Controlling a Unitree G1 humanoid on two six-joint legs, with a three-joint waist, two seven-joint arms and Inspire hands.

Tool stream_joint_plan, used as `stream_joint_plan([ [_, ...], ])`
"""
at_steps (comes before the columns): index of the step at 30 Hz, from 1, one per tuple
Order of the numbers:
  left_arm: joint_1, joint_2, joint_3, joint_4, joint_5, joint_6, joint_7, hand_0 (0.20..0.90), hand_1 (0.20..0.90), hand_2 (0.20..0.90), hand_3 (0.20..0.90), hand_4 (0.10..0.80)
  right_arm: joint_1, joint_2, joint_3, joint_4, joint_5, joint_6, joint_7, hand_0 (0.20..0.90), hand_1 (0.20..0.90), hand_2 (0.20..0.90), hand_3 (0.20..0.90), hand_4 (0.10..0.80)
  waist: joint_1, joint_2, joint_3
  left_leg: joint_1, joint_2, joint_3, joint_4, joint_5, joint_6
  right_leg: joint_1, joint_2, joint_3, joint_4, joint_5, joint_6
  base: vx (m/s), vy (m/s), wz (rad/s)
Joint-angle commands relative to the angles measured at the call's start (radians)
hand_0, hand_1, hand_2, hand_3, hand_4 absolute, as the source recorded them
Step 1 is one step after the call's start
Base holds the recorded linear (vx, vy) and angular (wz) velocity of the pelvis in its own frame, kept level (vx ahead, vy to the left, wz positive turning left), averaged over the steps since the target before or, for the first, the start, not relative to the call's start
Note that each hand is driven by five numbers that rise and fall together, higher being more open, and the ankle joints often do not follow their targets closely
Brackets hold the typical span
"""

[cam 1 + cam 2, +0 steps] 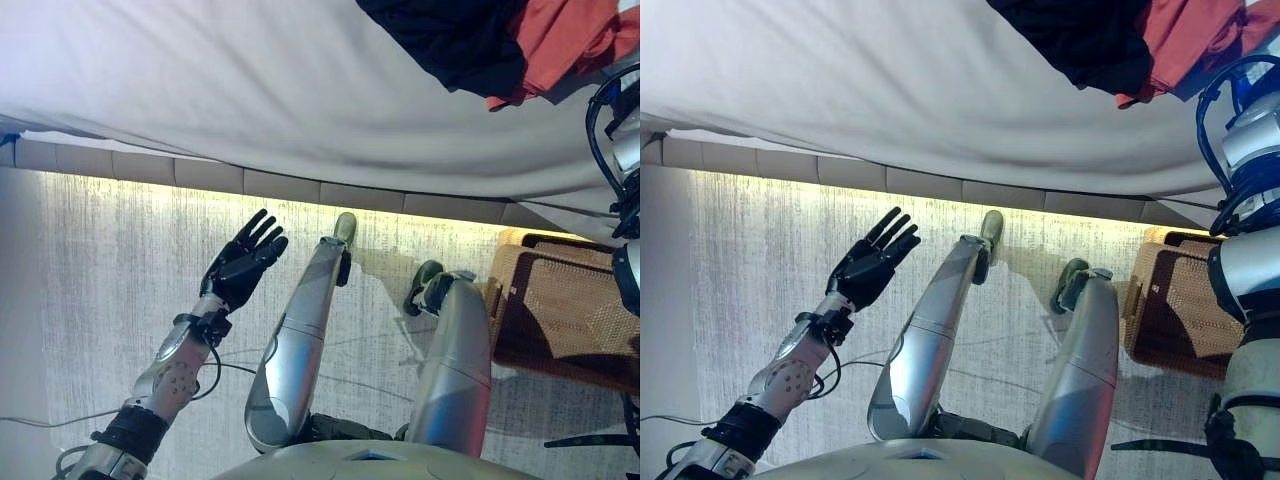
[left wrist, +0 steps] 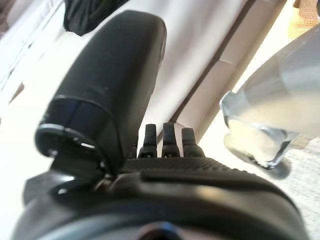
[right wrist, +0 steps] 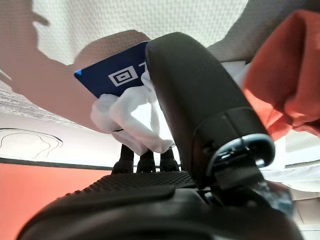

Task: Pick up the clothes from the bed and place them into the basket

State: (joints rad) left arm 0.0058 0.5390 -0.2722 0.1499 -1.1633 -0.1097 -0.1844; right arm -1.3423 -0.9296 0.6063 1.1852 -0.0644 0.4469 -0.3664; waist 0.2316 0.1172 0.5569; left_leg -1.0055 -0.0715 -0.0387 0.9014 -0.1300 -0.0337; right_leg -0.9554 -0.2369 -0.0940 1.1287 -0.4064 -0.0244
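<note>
A black garment point(image 1: 450, 35) and a red garment point(image 1: 565, 40) lie together on the white bed point(image 1: 250, 90) at the far right. A brown wicker basket point(image 1: 503, 285) stands on the floor at the right, beside the bed's edge. My left hand point(image 1: 240, 265) is open and empty, held over the floor at the left, short of the bed. My right arm point(image 1: 1250, 170) reaches up along the right edge toward the clothes. In the right wrist view my right hand point(image 3: 150, 200) has straight fingers and holds nothing, with the red garment point(image 3: 285, 85) close beside its thumb.
The bed's padded side rail point(image 1: 200, 175) runs across, with a lit strip of pale carpet point(image 1: 100, 260) below it. In the right wrist view a crumpled white piece point(image 3: 130, 120) and a blue card point(image 3: 110, 75) lie past the fingers.
</note>
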Motion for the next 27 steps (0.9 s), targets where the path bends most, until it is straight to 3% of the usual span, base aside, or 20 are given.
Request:
stream_joint_plan([
  [1,0.046,0.013,0.045,-0.089,-0.040,-0.039,-0.058,0.900,0.900,0.900,0.900,0.800,-0.063,-0.147,0.084,0.005,-0.026,-0.004,-0.016,0.300,0.300,0.300,0.200,0.100,-0.017,0.060,-0.037,0.089,0.000,0.052,0.006,-0.103,0.056,0.069,0.069,-0.111,-0.112,0.112,-0.015,0.006,0.002,-0.05],
  [8,0.075,0.026,0.057,-0.108,-0.044,-0.045,-0.093,0.900,0.900,0.900,0.900,0.800,-0.003,-0.156,0.044,-0.032,-0.034,-0.052,-0.042,0.300,0.300,0.300,0.200,0.100,-0.022,0.044,-0.037,0.179,0.000,0.055,-0.027,-0.110,0.052,0.160,0.080,-0.115,-0.167,0.119,-0.012,0.002,0.001,-0.02],
  [16,0.066,0.021,0.044,-0.124,-0.021,-0.042,-0.077,0.900,0.900,0.900,0.900,0.800,0.076,-0.181,-0.011,-0.061,-0.072,-0.105,-0.034,0.300,0.300,0.300,0.200,0.100,-0.033,-0.004,-0.038,0.381,0.003,0.055,-0.101,-0.098,0.046,0.369,0.071,-0.133,-0.273,0.126,-0.013,0.019,0.024,-0.05],
  [21,0.064,0.010,0.026,-0.138,0.000,-0.027,-0.053,0.900,0.900,0.900,0.900,0.800,0.149,-0.205,-0.059,-0.102,-0.085,-0.128,-0.023,0.300,0.300,0.300,0.200,0.100,-0.038,-0.041,-0.089,0.491,0.012,0.049,-0.175,-0.088,0.046,0.490,0.073,-0.144,-0.358,0.130,-0.019,0.065,0.025,-0.07],
  [22,0.060,0.002,0.018,-0.138,0.009,-0.026,-0.048,0.900,0.900,0.900,0.900,0.800,0.168,-0.210,-0.075,-0.110,-0.084,-0.134,-0.025,0.300,0.300,0.300,0.200,0.100,-0.041,-0.051,-0.107,0.509,0.016,0.048,-0.210,-0.055,0.048,0.512,0.074,-0.153,-0.398,0.154,-0.028,0.012,0.023,-0.12],
  [27,0.046,-0.014,-0.019,-0.131,0.028,-0.038,-0.019,0.900,0.900,0.900,0.900,0.800,0.213,-0.224,-0.119,-0.121,-0.081,-0.166,-0.030,0.300,0.300,0.300,0.200,0.100,-0.052,-0.082,-0.156,0.615,0.029,0.042,-0.312,-0.037,0.043,0.633,0.093,-0.157,-0.529,0.177,-0.027,0.056,0.014,-0.05],
])
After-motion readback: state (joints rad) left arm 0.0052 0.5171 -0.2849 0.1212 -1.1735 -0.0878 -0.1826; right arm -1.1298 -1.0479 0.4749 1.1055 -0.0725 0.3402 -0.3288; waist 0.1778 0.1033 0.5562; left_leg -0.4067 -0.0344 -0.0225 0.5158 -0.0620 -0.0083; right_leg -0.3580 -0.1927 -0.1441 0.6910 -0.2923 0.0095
